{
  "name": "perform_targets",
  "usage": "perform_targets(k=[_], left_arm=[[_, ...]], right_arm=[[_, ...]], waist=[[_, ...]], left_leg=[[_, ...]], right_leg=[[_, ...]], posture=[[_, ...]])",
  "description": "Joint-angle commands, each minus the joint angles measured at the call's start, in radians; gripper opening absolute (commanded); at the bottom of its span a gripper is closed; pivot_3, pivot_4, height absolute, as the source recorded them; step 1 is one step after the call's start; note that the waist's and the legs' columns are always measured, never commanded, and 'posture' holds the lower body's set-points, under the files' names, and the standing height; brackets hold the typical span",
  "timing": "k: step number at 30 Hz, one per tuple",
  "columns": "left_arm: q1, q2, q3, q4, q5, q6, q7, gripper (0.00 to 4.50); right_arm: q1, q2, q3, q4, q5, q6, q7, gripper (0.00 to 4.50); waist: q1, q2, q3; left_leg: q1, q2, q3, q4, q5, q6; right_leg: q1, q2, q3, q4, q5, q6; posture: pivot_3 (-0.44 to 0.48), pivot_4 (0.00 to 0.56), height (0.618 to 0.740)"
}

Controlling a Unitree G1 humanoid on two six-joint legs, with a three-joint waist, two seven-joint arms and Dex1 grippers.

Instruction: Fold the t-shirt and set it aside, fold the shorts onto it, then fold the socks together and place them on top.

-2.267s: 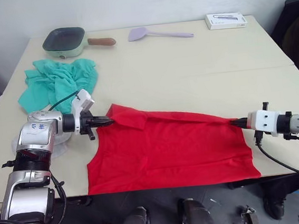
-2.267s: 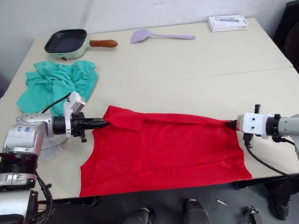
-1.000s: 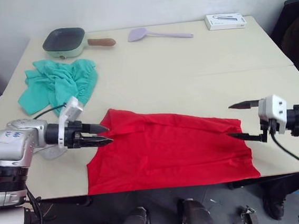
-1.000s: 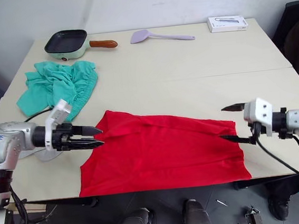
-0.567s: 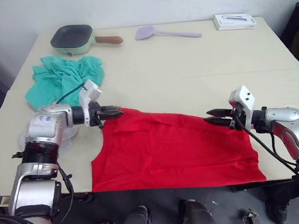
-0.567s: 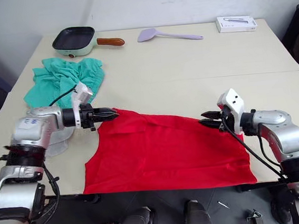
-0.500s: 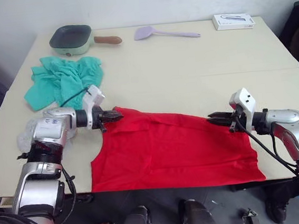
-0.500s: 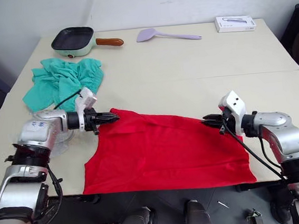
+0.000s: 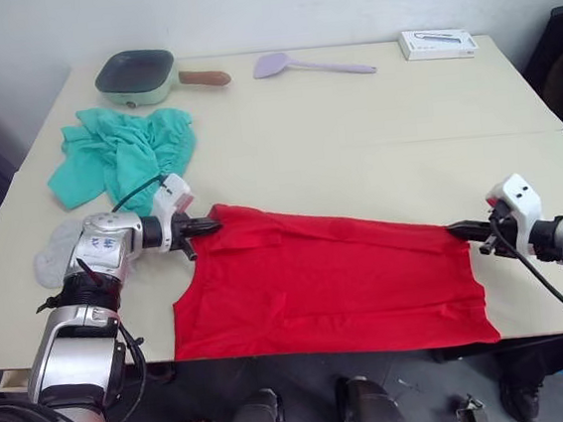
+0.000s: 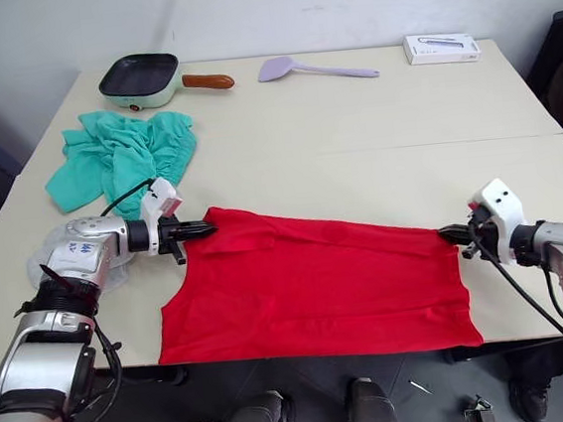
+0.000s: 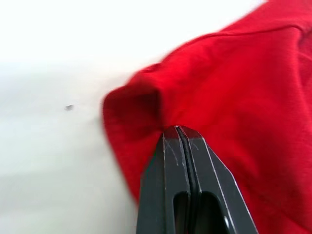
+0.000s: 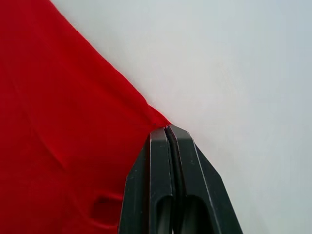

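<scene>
The red t-shirt (image 9: 318, 282) lies spread along the table's front edge, its lower hem hanging slightly over. My left gripper (image 9: 208, 224) is shut on the shirt's far left corner, where the cloth bunches around the closed fingertips (image 11: 178, 134). My right gripper (image 9: 460, 230) is shut on the far right corner, the hem pinched at its fingertips (image 12: 165, 130). The far edge runs taut between them. The teal shorts (image 9: 122, 157) lie crumpled at the back left. A light-grey sock (image 9: 52, 258) pokes out from under my left arm.
At the table's back edge stand a green pan (image 9: 134, 76) with a brown handle, a lilac spatula (image 9: 297, 65) and a white box (image 9: 438, 42). A seam (image 9: 405, 144) crosses the table (image 9: 352, 114). A dark chair (image 9: 561, 54) stands at the right.
Both grippers, shut a second ago, have opened and just shut again on the shirt's far corners. The right gripper has since moved out to the right, without the cloth, to take the far right corner.
</scene>
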Motion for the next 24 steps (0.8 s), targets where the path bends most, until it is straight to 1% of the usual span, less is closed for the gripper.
perform_targets(k=[1, 3, 5, 8, 11, 14, 18, 21, 24], left_arm=[[-0.026, 0.028, 0.078, -0.116, -0.079, 0.083, -0.041, 0.00], [-0.014, 0.036, 0.088, -0.224, -0.119, 0.168, -0.068, 0.00], [0.020, 0.043, 0.064, -0.329, -0.132, 0.230, -0.095, 0.00], [0.069, 0.044, 0.017, -0.402, -0.109, 0.251, -0.104, 0.00], [0.089, 0.028, -0.023, -0.341, -0.043, 0.192, -0.064, 0.00], [0.085, 0.022, -0.041, -0.262, -0.003, 0.132, -0.043, 0.00], [0.084, 0.021, -0.035, -0.212, 0.003, 0.086, -0.048, 0.00], [0.074, 0.027, -0.024, -0.176, 0.023, 0.027, -0.020, 0.00], [0.044, 0.033, 0.001, -0.146, 0.017, -0.016, -0.017, 0.00]], right_arm=[[-0.031, -0.019, -0.088, -0.094, 0.089, 0.084, 0.037, 0.01], [-0.014, -0.017, -0.103, -0.175, 0.126, 0.152, 0.041, 0.01], [0.027, -0.012, -0.085, -0.238, 0.112, 0.165, 0.037, 0.01], [0.072, -0.004, -0.048, -0.278, 0.065, 0.173, 0.004, 0.01], [0.109, -0.013, -0.003, -0.268, -0.002, 0.148, -0.022, 0.01], [0.148, -0.047, 0.010, -0.241, -0.048, 0.096, 0.005, 0.01], [0.176, -0.107, 0.010, -0.177, -0.094, 0.021, 0.045, 0.01], [0.148, -0.120, -0.020, -0.146, -0.071, 0.014, 0.066, 0.01], [0.093, -0.088, -0.077, -0.187, 0.024, 0.082, 0.082, 0.01]], waist=[[-0.002, 0.000, 0.000], [-0.002, 0.000, 0.000], [-0.001, 0.000, 0.000], [0.003, 0.000, 0.000], [0.003, 0.000, 0.000], [0.002, 0.000, 0.000], [0.005, 0.000, 0.000], [0.004, -0.001, 0.000], [0.002, -0.001, 0.000]], left_leg=[[-0.001, 0.000, 0.000, 0.000, 0.000, 0.000], [-0.002, 0.001, 0.000, 0.000, 0.000, 0.000], [-0.002, 0.002, 0.000, 0.000, 0.000, -0.001], [-0.002, 0.002, -0.001, 0.000, -0.001, -0.001], [-0.002, 0.000, 0.000, 0.000, 0.000, -0.001], [-0.001, 0.000, 0.001, 0.000, 0.000, 0.000], [-0.001, 0.000, 0.000, 0.000, 0.000, 0.000], [0.000, 0.000, 0.000, 0.000, 0.000, 0.000], [0.000, 0.000, 0.000, 0.000, 0.000, 0.000]], right_leg=[[-0.001, 0.000, 0.000, 0.000, 0.000, 0.000], [-0.002, 0.000, 0.000, 0.000, 0.000, 0.000], [-0.002, 0.000, 0.000, 0.000, 0.000, 0.000], [-0.001, 0.000, 0.001, 0.000, 0.000, 0.000], [-0.001, 0.000, 0.001, 0.000, 0.000, 0.000], [-0.001, 0.001, 0.001, 0.000, 0.000, 0.000], [-0.001, 0.001, 0.000, 0.000, 0.000, 0.000], [0.001, 0.000, 0.000, -0.001, 0.000, 0.000], [0.001, 0.000, 0.000, -0.001, 0.000, 0.000]], posture=[[0.000, 0.150, 0.740], [0.000, 0.150, 0.740], [0.000, 0.150, 0.740], [0.000, 0.150, 0.740], [0.000, 0.150, 0.740], [0.000, 0.150, 0.740], [0.000, 0.150, 0.740], [0.000, 0.150, 0.740], [0.000, 0.150, 0.740]])
